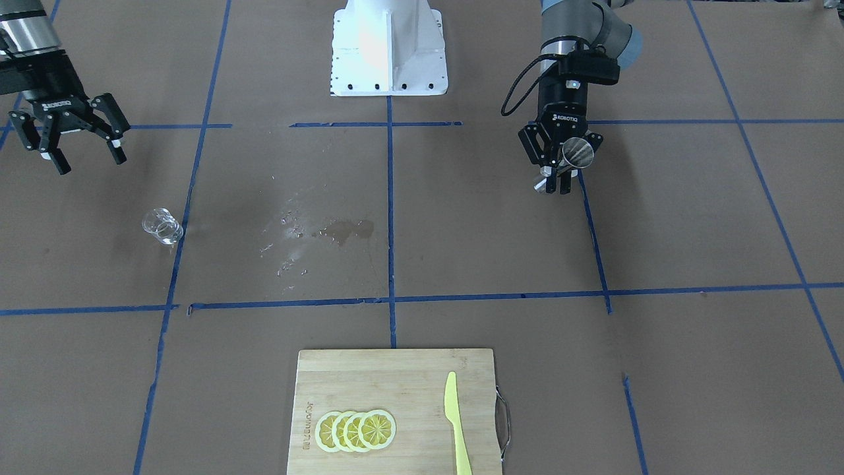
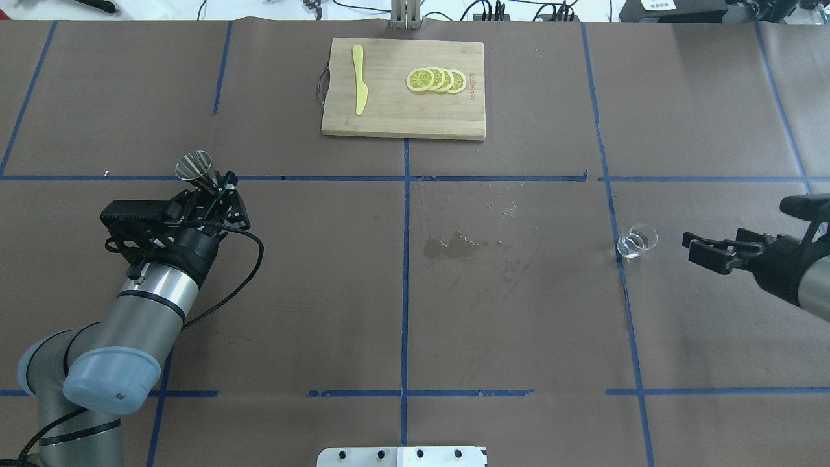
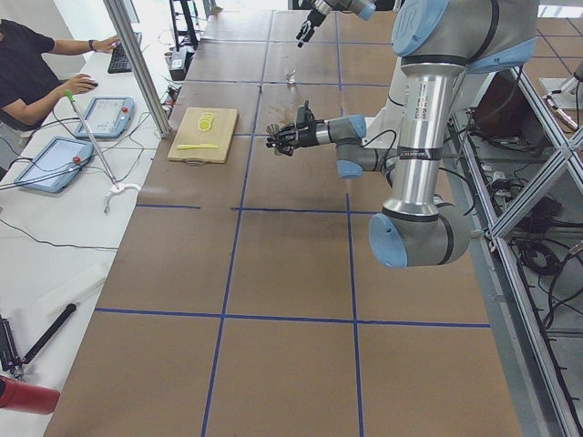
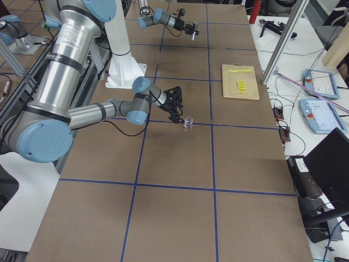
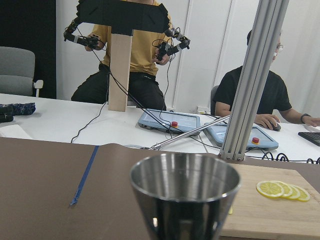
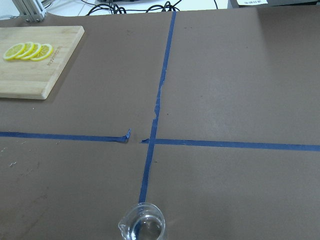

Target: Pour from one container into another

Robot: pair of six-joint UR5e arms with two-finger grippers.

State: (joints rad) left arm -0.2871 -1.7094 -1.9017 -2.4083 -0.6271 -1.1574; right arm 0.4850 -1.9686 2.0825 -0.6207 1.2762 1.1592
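Observation:
The silver jigger (image 1: 577, 153) is held upright above the table, with my left gripper (image 1: 557, 179) shut on its narrow waist. From overhead the jigger (image 2: 194, 165) sticks out past the gripper (image 2: 217, 189) on the table's left half. Its open cone (image 5: 185, 192) fills the left wrist view. The small clear glass cup (image 1: 162, 226) stands on the table on the other side, on a blue tape line. My right gripper (image 1: 91, 161) hovers open a short way behind the cup (image 2: 637, 240), touching nothing. The cup's rim (image 6: 142, 227) shows at the bottom of the right wrist view.
A wooden cutting board (image 2: 389, 117) at the far edge carries lemon slices (image 2: 436, 80) and a yellow knife (image 2: 358, 87). A wet spill patch (image 2: 447, 246) marks the table's middle. The white robot base (image 1: 389, 49) sits at the near edge. Operators sit beyond the far side.

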